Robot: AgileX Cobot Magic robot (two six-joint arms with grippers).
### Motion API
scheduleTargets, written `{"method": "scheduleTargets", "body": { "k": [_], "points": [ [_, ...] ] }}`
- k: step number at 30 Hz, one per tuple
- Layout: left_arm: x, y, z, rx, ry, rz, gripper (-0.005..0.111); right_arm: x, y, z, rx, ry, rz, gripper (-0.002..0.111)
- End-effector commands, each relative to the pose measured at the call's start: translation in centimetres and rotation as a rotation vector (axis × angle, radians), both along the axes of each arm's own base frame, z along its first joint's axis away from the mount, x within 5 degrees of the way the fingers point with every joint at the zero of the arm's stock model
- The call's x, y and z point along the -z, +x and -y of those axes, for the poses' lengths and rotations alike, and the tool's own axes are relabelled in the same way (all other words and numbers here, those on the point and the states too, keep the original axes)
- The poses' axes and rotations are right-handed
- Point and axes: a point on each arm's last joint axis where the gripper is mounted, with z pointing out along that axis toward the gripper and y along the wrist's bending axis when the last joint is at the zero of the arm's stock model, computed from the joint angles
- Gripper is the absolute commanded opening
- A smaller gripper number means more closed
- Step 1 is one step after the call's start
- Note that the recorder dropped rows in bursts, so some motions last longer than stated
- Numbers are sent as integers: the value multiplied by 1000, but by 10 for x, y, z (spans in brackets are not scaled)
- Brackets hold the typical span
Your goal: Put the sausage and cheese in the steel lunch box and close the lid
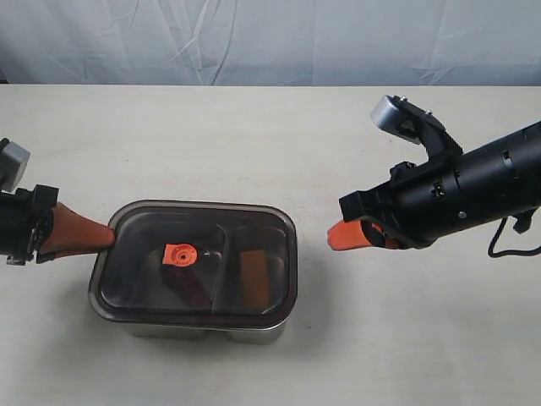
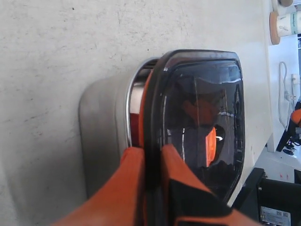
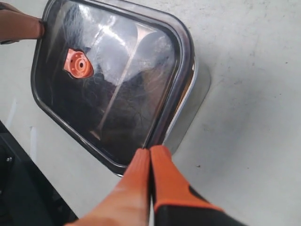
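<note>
Left gripper (image 1: 108,238) is pinching the lid (image 1: 169,227) by its left edge. The lid sits on the steel lunch box (image 1: 245,335) near the table (image 1: 254,135) front edge, and you can see the sausage (image 1: 188,288) and cheese (image 1: 254,279) through it. Right gripper (image 1: 336,238) is closed on nothing, just off the box's right side.
</note>
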Motion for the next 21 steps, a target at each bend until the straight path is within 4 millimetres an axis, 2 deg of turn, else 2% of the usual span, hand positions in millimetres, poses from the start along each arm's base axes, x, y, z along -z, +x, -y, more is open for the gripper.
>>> {"method": "scheduleTargets", "body": {
  "k": [1,7,21],
  "points": [
    [1,-1,-2,25,16,18,21,-1,0,1,0,5,12,-1],
    [2,0,-2,14,24,19,34,-1,0,1,-2,5,13,-1],
    [-11,6,-1,65,-46,47,35,-1,-1,1,-13,3,10,-1]
  ]
}}
